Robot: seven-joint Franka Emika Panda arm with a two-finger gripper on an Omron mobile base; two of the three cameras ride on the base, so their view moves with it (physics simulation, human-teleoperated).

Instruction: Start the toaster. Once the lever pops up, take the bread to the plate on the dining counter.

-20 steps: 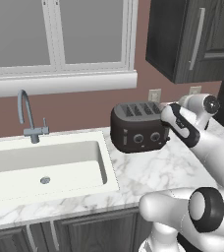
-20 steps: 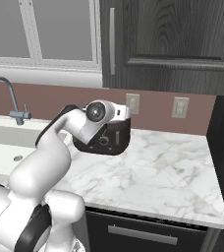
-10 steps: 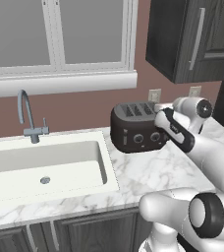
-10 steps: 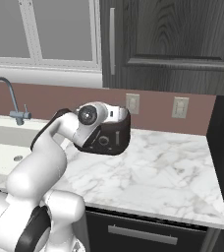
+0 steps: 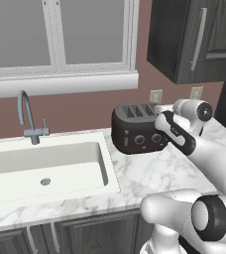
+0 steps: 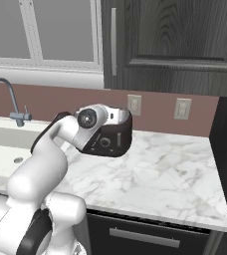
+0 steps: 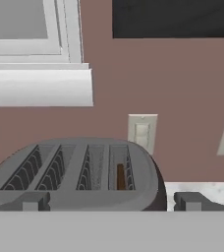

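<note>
Marble worktop (image 5: 149, 176) with a sink (image 5: 45, 168), toaster (image 5: 137, 129) parked mid-frame against the reddish wall.

You've got the gripper (image 7: 111, 201) sitting at the bottom of the hand view, right by the toaster's near edge, fingers spread wide with nothing between them. Look into the slots from above and you'll spot the bread (image 7: 120, 177), a thin brown slice standing in the right-hand slot, just below centre. Your arm covers the toaster's right end in the left base view, so can't make out the lever.
</note>
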